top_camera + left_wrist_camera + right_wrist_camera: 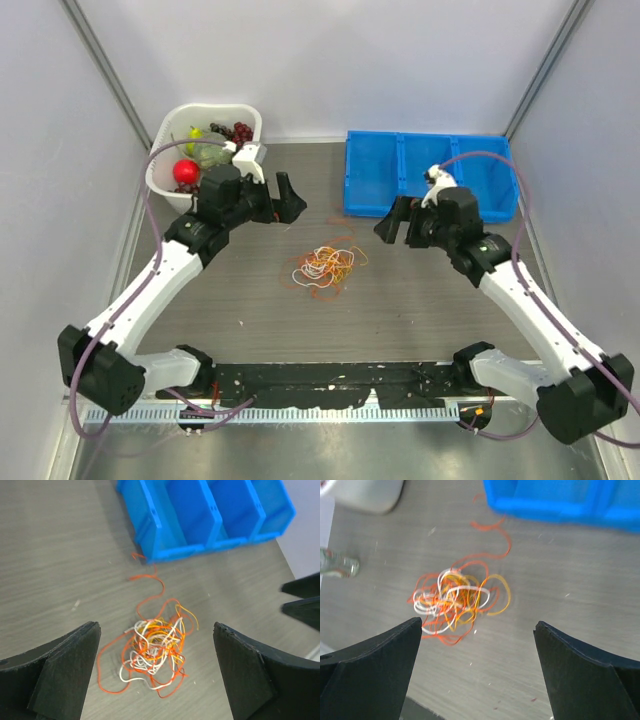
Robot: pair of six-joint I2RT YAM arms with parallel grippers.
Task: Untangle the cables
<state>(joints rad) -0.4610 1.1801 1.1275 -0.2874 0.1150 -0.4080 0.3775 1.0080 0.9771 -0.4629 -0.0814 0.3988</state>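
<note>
The grey desk carries a blue three-part bin at the far right and a white basket of fruit at the far left. Neither looks to be part of this job.

The left hand and the right hand hang above the desk on either side of the middle. Each has its fingers spread wide apart and nothing between them.

The cables lie between the two hands as one loose knot of orange, red, white and yellow loops, resting flat on the desk and well clear of the basket.

I judge them very light, thin and limp — they will not hold a shape. A tug on one loop will likely drag the whole clump along unless the other hand pins it. A pinch has to close right down at the desk surface, or the thin wire slips out.

The best hold is probably the single orange strand that trails out toward the bin — it is free of the rest.
</note>
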